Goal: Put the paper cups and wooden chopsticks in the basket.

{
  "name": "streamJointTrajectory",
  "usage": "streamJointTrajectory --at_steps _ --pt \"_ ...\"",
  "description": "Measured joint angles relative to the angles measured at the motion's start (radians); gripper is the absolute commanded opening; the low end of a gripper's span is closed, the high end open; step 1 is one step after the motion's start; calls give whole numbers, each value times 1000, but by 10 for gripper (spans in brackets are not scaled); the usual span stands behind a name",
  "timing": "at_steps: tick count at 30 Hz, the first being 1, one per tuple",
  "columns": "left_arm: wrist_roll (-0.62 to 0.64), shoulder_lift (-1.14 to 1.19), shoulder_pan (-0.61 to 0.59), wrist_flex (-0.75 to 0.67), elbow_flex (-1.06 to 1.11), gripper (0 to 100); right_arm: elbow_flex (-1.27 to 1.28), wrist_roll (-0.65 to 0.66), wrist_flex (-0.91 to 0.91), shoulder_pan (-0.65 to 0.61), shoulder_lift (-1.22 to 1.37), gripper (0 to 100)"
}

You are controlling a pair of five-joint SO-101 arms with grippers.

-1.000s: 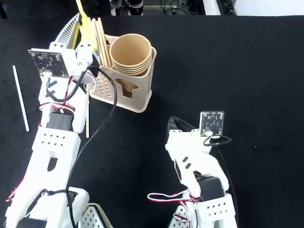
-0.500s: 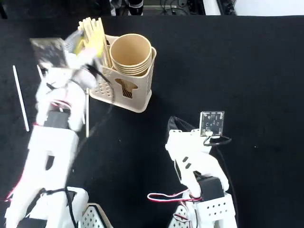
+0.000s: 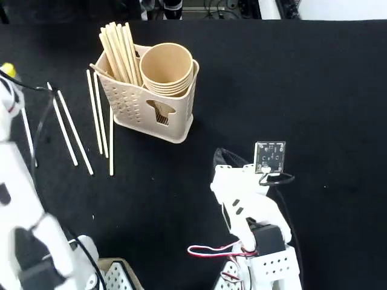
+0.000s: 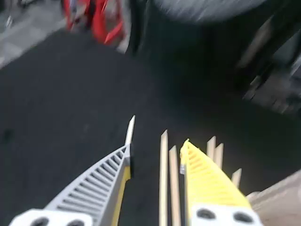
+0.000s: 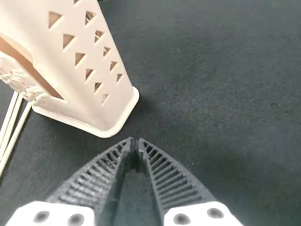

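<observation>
Stacked paper cups sit in the right part of the basket. A bundle of wooden chopsticks stands tilted in its left part. The basket is on the black table, close to the far edge. More loose chopsticks lie flat just left of the basket wall, with another pair farther left. A thin white stick lies beyond those, beside the left arm at the left edge. The left gripper hangs over the loose sticks with its fingers spread apart; sticks show in the gap, though the view is blurred. The right gripper is clenched on nothing, low over the table near-right of the basket and apart from it. The right arm is near centre. Wide dark table runs right of the basket.
</observation>
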Motion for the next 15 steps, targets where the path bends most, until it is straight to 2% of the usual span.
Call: streamJointTrajectory --at_steps 5,10,15 --pt "-61 327 -66 9 -104 183 0 0 0 0 0 12" --pt "-129 664 -107 9 -298 133 0 0 0 0 0 12" --pt "-161 996 -112 9 -517 123 0 0 0 0 0 12"
